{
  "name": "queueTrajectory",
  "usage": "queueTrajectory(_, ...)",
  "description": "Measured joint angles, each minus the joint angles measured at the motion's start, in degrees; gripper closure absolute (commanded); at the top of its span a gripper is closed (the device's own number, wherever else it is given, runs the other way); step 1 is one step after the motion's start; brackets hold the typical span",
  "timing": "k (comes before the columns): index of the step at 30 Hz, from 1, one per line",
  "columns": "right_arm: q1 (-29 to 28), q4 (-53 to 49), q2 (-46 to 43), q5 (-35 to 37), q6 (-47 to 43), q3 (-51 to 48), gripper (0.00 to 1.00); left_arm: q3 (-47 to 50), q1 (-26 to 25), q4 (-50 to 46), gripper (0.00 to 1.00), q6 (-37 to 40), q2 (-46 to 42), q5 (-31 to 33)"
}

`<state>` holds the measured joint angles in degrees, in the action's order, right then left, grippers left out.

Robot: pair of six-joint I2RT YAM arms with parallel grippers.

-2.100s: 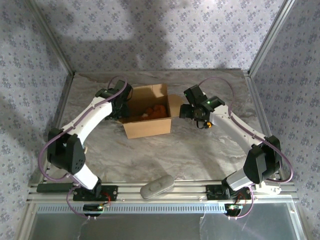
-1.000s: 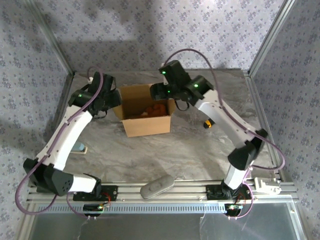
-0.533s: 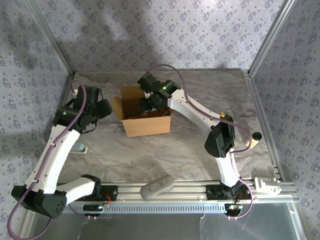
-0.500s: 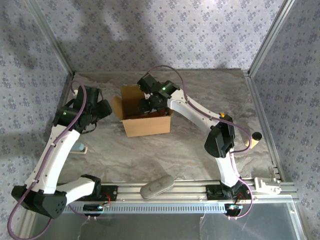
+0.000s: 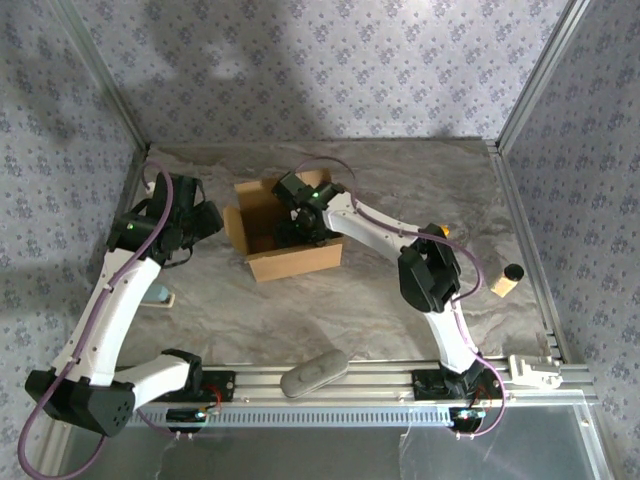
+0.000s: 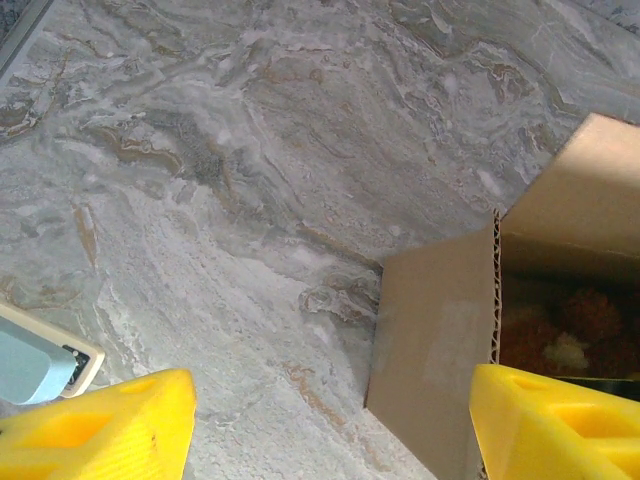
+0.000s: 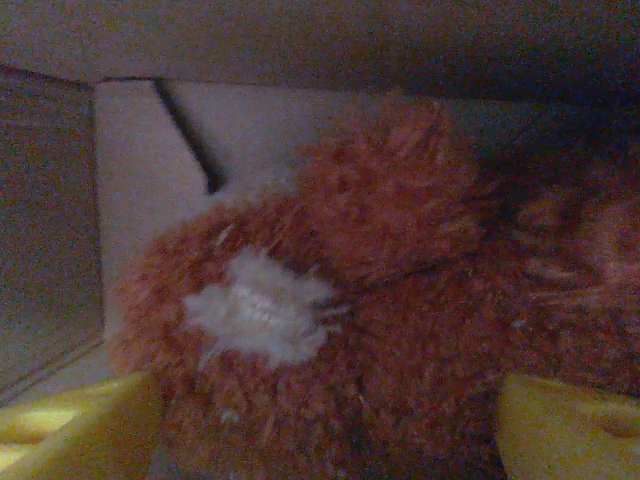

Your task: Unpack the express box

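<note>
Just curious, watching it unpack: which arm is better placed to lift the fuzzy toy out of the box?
Probably right: the right fingers, open, flank the plush toy inside the express box; the left fingers hover outside it.

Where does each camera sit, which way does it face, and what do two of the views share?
Top external: above and behind the arm bases, looking down at the marble table and open express box; left arm and right arm show.
Left wrist: on the left arm, looking down at table and box corner; yellow fingers of the open left gripper show.
Right wrist: down inside the box, facing the plush toy; yellow fingers of the right gripper flank it.
Shared: both wrist views show the toy inside the box.
</note>
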<state>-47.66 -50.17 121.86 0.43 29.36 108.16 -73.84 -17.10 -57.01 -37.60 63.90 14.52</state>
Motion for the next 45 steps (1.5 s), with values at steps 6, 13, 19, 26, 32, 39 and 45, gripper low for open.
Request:
queueTrajectory(6, 0.0, 3.2, 0.9, 0.7, 2.5, -0.5, 0.15, 0.1, 0.6, 0.0, 0.27, 0.0, 0.3, -0.2)
queueTrajectory(13, 0.0, 5.5, 2.1, 2.2, 4.8, -0.7, 0.68, 0.2, 1.3, 0.0, 0.27, 0.2, 0.5, -0.2)
queueTrajectory(19, 0.0, 6.3, 2.2, 2.6, 6.3, -1.0, 1.0, 2.1, 1.4, 0.2, 0.27, 0.3, 0.3, -0.2)
queueTrajectory(26, 0.1, 5.4, 1.9, 3.3, 6.3, -0.2, 1.0, 2.6, 1.4, 0.3, 0.27, 0.7, 0.3, -0.2)
queueTrajectory(32, 0.7, 3.3, 0.9, 3.9, 6.3, 2.7, 1.0, 2.6, 1.4, 0.7, 0.27, 1.2, 0.6, -0.2)
queueTrajectory(39, 0.9, 1.7, -3.3, 4.5, 6.3, 5.8, 1.0, 2.6, 1.4, 0.9, 0.27, 1.6, 1.2, -0.4)
queueTrajectory(45, 0.9, 1.7, -7.9, 5.0, 6.1, 6.8, 1.0, 2.6, 1.4, 1.6, 0.27, 1.6, 1.2, -0.4)
